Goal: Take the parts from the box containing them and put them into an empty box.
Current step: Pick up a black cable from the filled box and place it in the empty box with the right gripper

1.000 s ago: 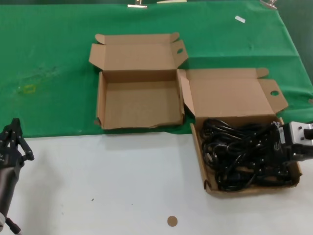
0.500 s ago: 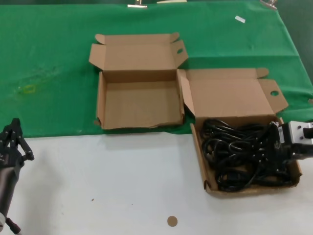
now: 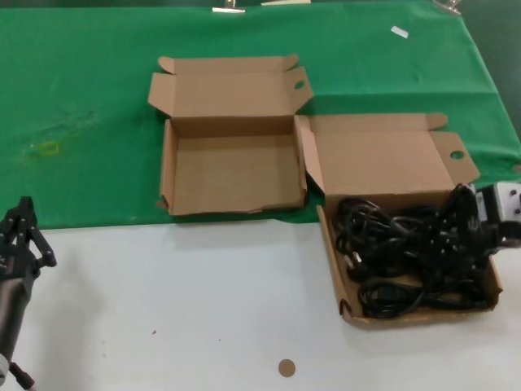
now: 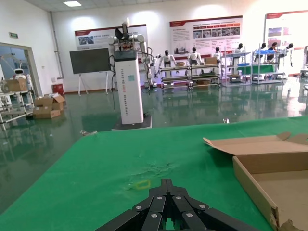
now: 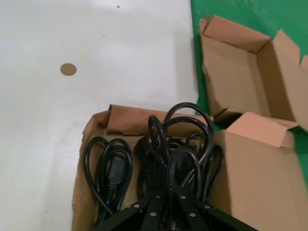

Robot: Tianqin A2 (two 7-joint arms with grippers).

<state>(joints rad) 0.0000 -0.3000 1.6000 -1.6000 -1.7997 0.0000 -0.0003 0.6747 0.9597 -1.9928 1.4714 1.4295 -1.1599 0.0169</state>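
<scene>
Several black coiled power cords (image 3: 403,257) lie in the right-hand brown box (image 3: 407,316), whose lid has one ear folded upright. My right gripper (image 3: 474,226) is at that box's right side, shut on one cord bundle and holding it a little raised. In the right wrist view the gripper (image 5: 168,195) clamps the bundle's loops (image 5: 180,139); another cord (image 5: 108,168) lies flat in the box. The empty box (image 3: 232,175) with both ears spread sits to the left on the green cloth and also shows in the right wrist view (image 5: 236,72). My left gripper (image 3: 23,236) is shut, empty and parked at the near left.
A green cloth (image 3: 81,98) covers the far half of the table and the near half is white (image 3: 203,301). A small brown disc (image 3: 286,367) lies near the front edge. The two boxes stand close together, their side walls almost touching.
My right gripper has risen and drawn back to the right with a cord bundle, pulling its loops up above the other cords. The left arm has not moved.
</scene>
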